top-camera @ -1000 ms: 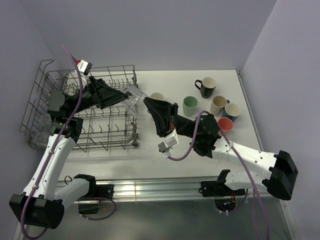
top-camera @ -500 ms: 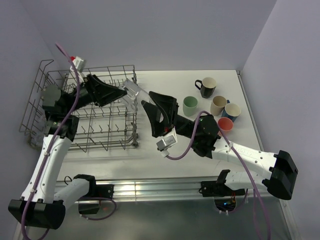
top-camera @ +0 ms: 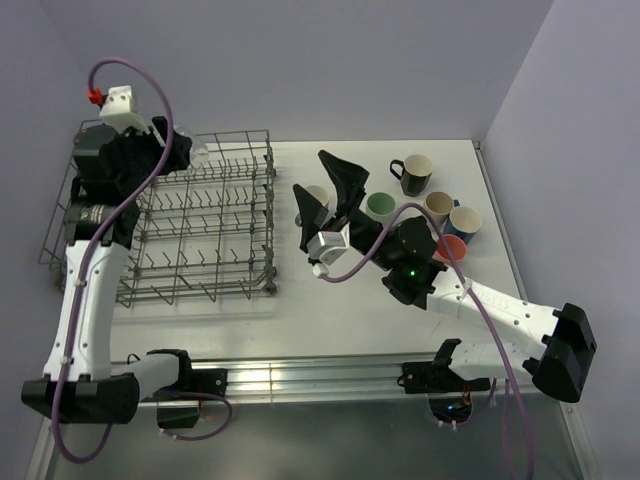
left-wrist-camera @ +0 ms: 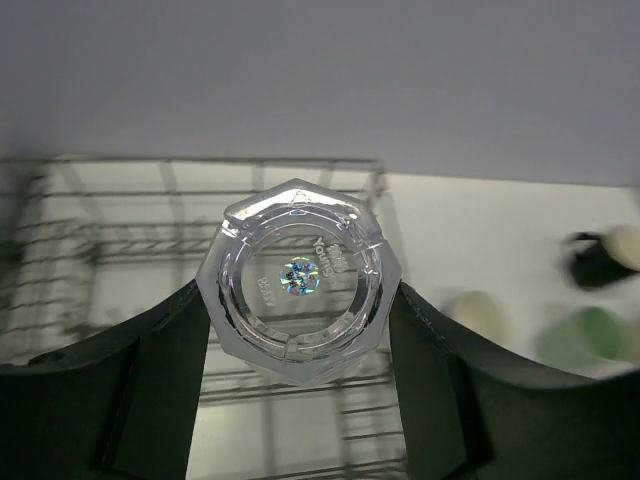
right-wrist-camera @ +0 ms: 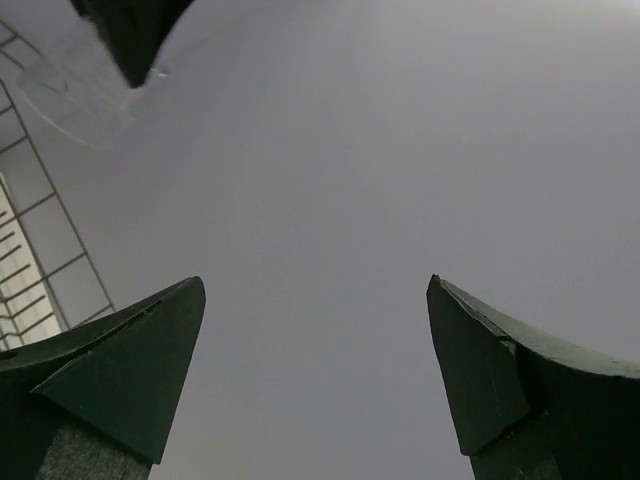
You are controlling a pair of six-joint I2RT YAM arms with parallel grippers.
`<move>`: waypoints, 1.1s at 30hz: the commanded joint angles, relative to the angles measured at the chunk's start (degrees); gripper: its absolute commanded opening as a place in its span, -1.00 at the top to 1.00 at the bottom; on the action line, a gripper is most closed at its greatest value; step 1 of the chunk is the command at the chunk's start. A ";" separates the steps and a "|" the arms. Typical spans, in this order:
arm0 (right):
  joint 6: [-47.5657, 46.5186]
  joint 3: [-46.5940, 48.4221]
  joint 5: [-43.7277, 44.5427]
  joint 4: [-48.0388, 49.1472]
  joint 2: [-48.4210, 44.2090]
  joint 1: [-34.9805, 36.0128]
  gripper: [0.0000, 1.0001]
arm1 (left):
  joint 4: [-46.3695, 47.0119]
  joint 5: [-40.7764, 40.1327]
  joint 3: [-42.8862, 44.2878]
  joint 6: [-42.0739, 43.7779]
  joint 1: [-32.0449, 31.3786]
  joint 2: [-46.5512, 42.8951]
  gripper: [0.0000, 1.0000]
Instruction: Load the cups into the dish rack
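Cups are split between three places: the left gripper, the table and the left end of the rack. One clear glass tumbler [left-wrist-camera: 300, 240] is clamped in the left gripper [left-wrist-camera: 298, 300], and six ceramic mugs stand on the white table [top-camera: 300, 300] to the right of the dish rack [top-camera: 200, 262].

In the left wrist view the tumbler's eight-sided base faces the camera, with a small shiny sticker and some lettering at its middle. A dark finger [left-wrist-camera: 165, 350] presses against each side of the glass. Blurred rack wires show behind it. From above, the left arm is raised high and its gripper sits over the far left part of the rack, near the back rim. How close the glass is to the tines cannot be told.

The right gripper [right-wrist-camera: 315, 285] is wide open and holds nothing. Its wrist camera looks between the two spread fingers at bare grey wall, with a few rack wires at the left edge. In the top view it hangs over the table between the rack and the mugs, fingers pointing toward the far wall.

A cream mug [top-camera: 315, 193] sits partly hidden behind that gripper, nearest the rack. Just to its right is the green mug [top-camera: 380, 207]. The black mug [top-camera: 413, 173] stands farthest back, its handle to the left. The beige mug [top-camera: 437, 207], blue mug [top-camera: 464, 221] and coral mug [top-camera: 450, 247] form a tight cluster near the table's right edge — all upright, mouths up.
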 commanded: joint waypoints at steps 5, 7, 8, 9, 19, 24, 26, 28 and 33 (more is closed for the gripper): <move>4.75 3.50 5.39 -5.27 1.01 -1.90 -1.00 | 6.55 -30.58 -4.05 20.18 0.96 6.25 1.00; 6.58 4.82 6.45 -7.11 1.45 -2.26 -1.00 | 9.98 -32.45 -4.75 23.61 1.40 7.49 1.00; 7.29 5.17 6.89 -7.47 1.98 -2.78 -1.00 | 11.12 -33.42 -5.80 24.40 2.01 8.37 1.00; 7.65 5.52 7.32 -8.08 2.24 -3.05 -1.00 | 12.26 -33.43 -6.59 26.67 2.02 8.64 1.00; 10.11 7.02 9.78 -11.16 3.65 -3.66 -1.00 | 27.64 -20.53 -12.93 36.00 12.82 14.70 1.00; 11.52 9.13 11.72 -13.27 4.70 -3.66 -1.00 | 35.65 -15.86 -15.83 41.98 15.38 17.42 1.00; 11.43 9.92 12.16 -13.80 4.97 -3.66 -1.00 | 36.00 -12.97 -15.39 42.60 16.43 19.35 1.00; 11.08 10.71 12.51 -14.06 5.41 -3.66 -1.00 | 37.49 -10.76 -16.00 44.18 16.87 20.24 1.00; 11.96 13.26 14.27 -15.82 6.55 -3.66 -1.00 | 40.49 -7.77 -16.71 47.52 17.58 23.93 1.00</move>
